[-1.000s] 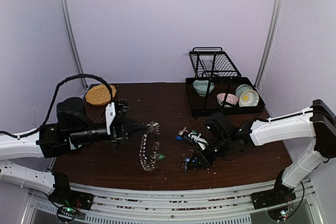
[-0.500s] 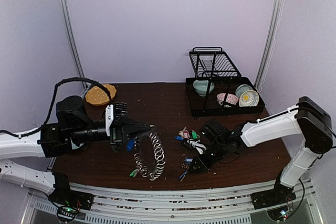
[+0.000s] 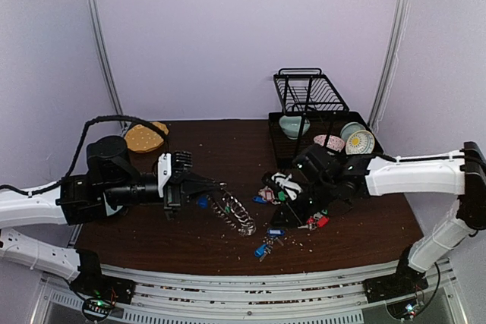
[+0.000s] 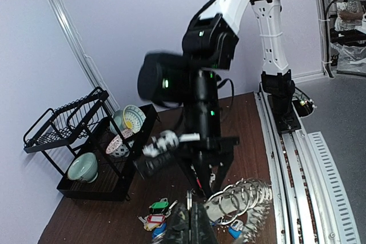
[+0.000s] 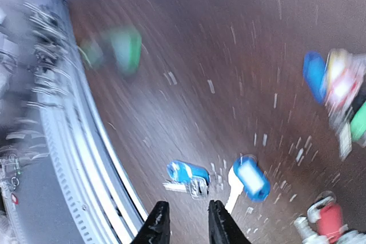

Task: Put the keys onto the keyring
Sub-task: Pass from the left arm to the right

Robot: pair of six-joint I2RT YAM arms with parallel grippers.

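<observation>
Looking down from above, the top camera showed the left fingers (image 3: 219,187) pressed together on one end of the keyring (image 3: 237,214). Its coil of linked rings trailed down to the dark brown bench (image 3: 228,142), and the keys (image 3: 275,231) lay loose just to its right. Only the left wrist view faced the right arm head-on, standing close behind the coil. The right wrist view, badly blurred, showed the right fingers (image 5: 160,227) apart with nothing between them, above two blue-tagged keys. Pale specks littered the bench; lilac walls enclosed it, with a black dish rack (image 3: 319,130) holding bowls at the back right. Both arms reached inward, the left one level, the right one's wrist turned down.
</observation>
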